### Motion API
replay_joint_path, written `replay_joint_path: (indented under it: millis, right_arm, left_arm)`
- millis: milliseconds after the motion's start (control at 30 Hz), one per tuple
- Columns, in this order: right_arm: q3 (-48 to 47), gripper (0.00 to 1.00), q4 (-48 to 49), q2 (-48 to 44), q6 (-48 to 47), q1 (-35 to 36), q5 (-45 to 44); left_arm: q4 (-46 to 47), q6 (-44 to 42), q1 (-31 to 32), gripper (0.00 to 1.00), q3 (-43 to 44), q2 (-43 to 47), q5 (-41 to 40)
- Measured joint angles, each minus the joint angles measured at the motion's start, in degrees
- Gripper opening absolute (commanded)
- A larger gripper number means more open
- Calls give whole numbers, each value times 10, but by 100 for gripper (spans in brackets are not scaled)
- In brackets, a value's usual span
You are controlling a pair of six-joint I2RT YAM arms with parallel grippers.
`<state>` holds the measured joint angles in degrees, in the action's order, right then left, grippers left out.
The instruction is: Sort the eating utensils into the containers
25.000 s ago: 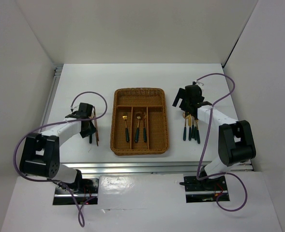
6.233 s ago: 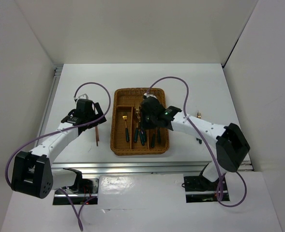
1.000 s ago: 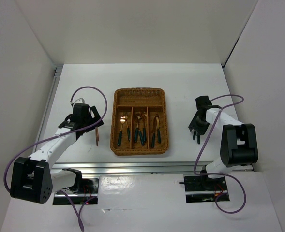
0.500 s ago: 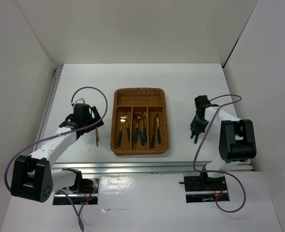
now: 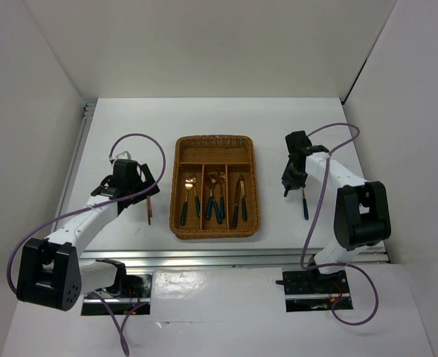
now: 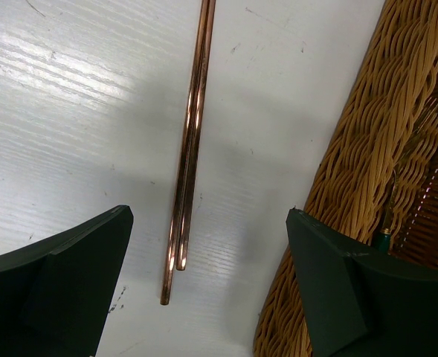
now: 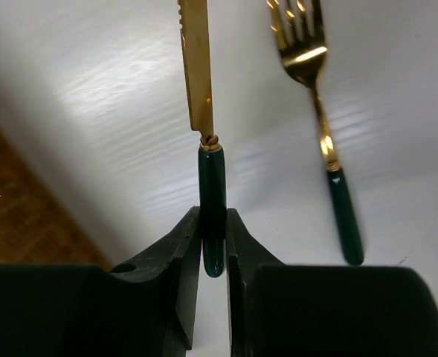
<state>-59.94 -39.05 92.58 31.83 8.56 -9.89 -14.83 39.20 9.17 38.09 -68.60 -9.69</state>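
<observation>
My right gripper (image 7: pixel 213 216) is shut on the dark green handle of a gold-bladed knife (image 7: pixel 211 186), held above the table right of the wicker tray (image 5: pixel 215 138). In the top view this gripper (image 5: pixel 287 183) hangs between the tray and a lone fork (image 5: pixel 305 202), which lies flat on the table; the right wrist view shows the fork (image 7: pixel 329 156) beside the knife. My left gripper (image 6: pixel 207 223) stands open over two copper chopsticks (image 6: pixel 190 149), close to the tray's left wall (image 6: pixel 367 149). Several green-handled utensils (image 5: pixel 217 201) lie in the tray's three long slots.
The tray's crosswise slot (image 5: pixel 213 154) runs along its far end. White walls enclose the table on three sides, with a metal rail (image 5: pixel 81 141) along the left edge. Purple cables loop over both arms.
My right gripper has closed on the knife and carried it up and left toward the tray, leaving the fork on the table. The left arm has risen and opened its gripper.
</observation>
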Motion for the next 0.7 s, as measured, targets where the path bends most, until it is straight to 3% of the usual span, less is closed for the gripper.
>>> replay_joint_path:
  millis: [300, 700]
  right_arm:
    - [-90, 0, -26, -89, -30, 59, 38]
    - [2, 1, 21, -203, -128, 76, 338]
  left_arm:
    - [0, 0, 0, 100, 0, 0, 0]
    - [-1, 0, 0, 100, 0, 0, 0]
